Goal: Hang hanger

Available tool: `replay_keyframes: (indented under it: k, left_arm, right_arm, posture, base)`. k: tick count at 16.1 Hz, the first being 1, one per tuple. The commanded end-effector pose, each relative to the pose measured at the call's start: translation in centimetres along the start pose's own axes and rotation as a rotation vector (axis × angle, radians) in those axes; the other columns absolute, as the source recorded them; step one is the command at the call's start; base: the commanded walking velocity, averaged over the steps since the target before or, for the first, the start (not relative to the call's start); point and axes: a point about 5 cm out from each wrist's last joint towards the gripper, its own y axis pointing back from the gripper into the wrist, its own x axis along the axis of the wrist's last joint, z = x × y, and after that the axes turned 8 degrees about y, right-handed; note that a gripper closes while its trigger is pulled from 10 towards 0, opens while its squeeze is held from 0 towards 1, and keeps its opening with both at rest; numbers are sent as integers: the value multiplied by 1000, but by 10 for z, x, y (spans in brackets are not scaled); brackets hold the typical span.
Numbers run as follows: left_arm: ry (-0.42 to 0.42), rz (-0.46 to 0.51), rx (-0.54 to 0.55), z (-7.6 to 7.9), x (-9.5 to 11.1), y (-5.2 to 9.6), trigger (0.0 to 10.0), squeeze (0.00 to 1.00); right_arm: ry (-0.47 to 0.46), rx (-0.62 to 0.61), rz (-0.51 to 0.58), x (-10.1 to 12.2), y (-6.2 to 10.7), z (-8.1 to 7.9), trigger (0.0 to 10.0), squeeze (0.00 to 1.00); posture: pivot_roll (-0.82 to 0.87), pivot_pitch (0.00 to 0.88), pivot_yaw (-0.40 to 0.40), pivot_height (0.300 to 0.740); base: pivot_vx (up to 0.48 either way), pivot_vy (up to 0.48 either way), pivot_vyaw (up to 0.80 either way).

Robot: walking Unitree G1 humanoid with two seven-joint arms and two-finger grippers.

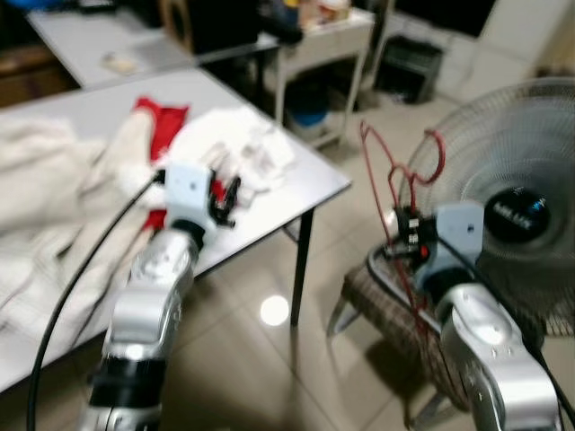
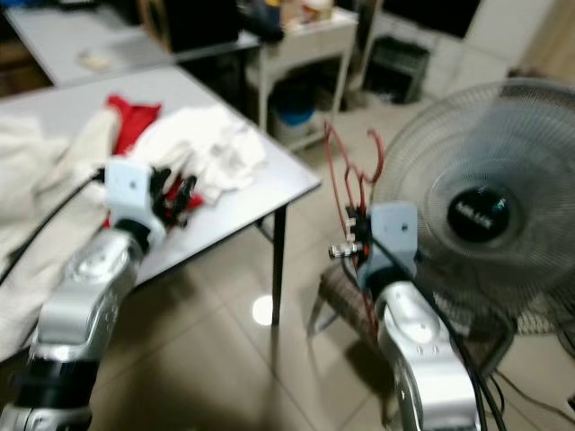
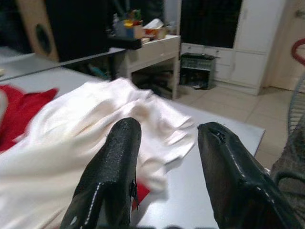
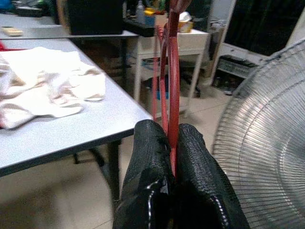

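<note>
Right pincer clamps red hanger (beside fan).

Grey bench on the left, with thin dark legs. On top, a heap of white cloth, a bit of red cloth poking out beside it, and more cream cloth spread at the near end. Second grey bench farther back, with something small and pale on it. Little white table behind, crowded with bottles and boxes too blurry to tell apart. Big round fan on the right, dark middle, wire cage. Woven chair seat low beside the fan. Shiny tiled floor with one bright spot of light. White cupboards far back.
</note>
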Motion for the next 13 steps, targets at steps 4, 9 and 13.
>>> replay_keyframes:
  k: [4, 9, 13]
  left_arm:
    - [-10, 11, -32, 8, 3, -4, 10000, 0]
    - [-30, 16, -37, 6, 5, -9, 10000, 0]
    - [-74, -17, -87, 3, 2, -16, 10000, 0]
  right_arm:
    - [57, -11, -14, -3, 0, 5, 10000, 0]
    - [29, -16, 2, -3, 0, 5, 10000, 0]
    - [24, -14, 8, -3, 0, 3, 10000, 0]
  posture:
    - [-59, 16, -26, 740]
    - [-61, 0, -20, 740]
    - [-77, 0, -8, 740]
  base:
    - [317, 0, 138]
    - [318, 0, 320]
    - [153, 0, 0]
